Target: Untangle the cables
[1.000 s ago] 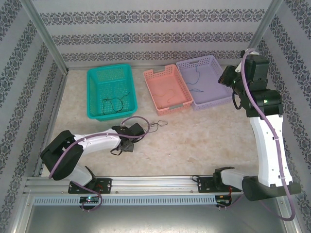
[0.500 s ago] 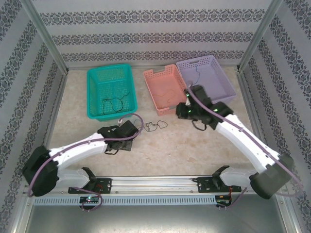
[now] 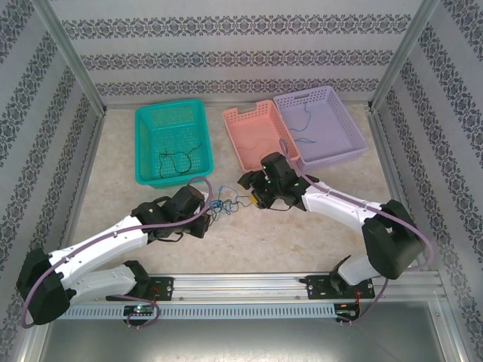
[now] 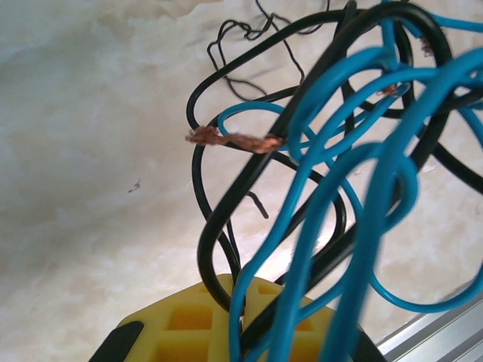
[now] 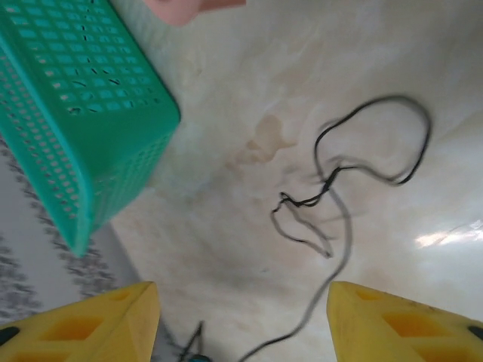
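A tangle of blue and black cables (image 3: 220,205) hangs just right of my left gripper (image 3: 204,208), a little above the table's middle. In the left wrist view, thick blue and black loops (image 4: 355,188) rise out of my gripper (image 4: 249,328), whose yellow fingers (image 4: 189,324) are shut on them; bare copper ends stick out. A thin black cable (image 3: 243,197) lies loose on the table beyond the tangle, also seen as a squiggle (image 5: 339,177) in the right wrist view. My right gripper (image 3: 247,185) hovers over that thin cable, open, its yellow fingertips (image 5: 98,320) wide apart with nothing between them.
Three baskets stand at the back: teal (image 3: 172,105) on the left, pink (image 3: 249,112) in the middle, purple (image 3: 306,95) on the right, each with thin wire inside. The teal basket's corner (image 5: 83,90) is close to my right gripper.
My right arm swung from beside the purple basket down to the table's middle and its jaws opened. My left gripper moved right with the tangle, whose blue strands now show.
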Available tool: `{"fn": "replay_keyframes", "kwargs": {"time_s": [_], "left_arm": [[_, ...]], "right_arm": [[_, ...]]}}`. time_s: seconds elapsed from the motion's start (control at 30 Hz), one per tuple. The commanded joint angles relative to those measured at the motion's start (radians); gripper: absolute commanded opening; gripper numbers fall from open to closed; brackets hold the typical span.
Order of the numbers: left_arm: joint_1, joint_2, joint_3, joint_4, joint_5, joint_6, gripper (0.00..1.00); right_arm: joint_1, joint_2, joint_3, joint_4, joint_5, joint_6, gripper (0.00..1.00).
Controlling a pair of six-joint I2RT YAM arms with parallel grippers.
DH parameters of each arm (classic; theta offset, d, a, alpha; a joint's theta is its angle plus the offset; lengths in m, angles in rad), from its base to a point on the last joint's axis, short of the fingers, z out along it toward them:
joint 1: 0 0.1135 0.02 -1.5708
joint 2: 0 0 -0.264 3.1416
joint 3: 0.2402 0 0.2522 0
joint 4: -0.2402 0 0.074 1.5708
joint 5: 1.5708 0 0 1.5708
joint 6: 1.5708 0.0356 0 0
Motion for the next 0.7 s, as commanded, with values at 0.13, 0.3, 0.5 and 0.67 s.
{"fn": "replay_keyframes", "kwargs": {"time_s": [0.13,0.3,0.5,0.67], "left_arm": [[0.010,0.033,0.022,0.085,-0.004,-0.030,0.00],[0.010,0.046,0.022,0.102,-0.016,-0.025,0.00],[0.009,0.041,0.012,0.137,0.012,-0.030,0.00],[0.008,0.037,0.007,0.132,0.006,-0.038,0.00]], "right_arm": [[0.081,-0.029,-0.081,0.140,-0.036,0.464,0.59],[0.110,-0.074,-0.147,0.197,-0.004,0.601,0.58],[0.117,0.023,-0.156,0.370,0.029,0.675,0.55],[0.115,0.094,-0.130,0.473,0.046,0.699,0.23]]}}
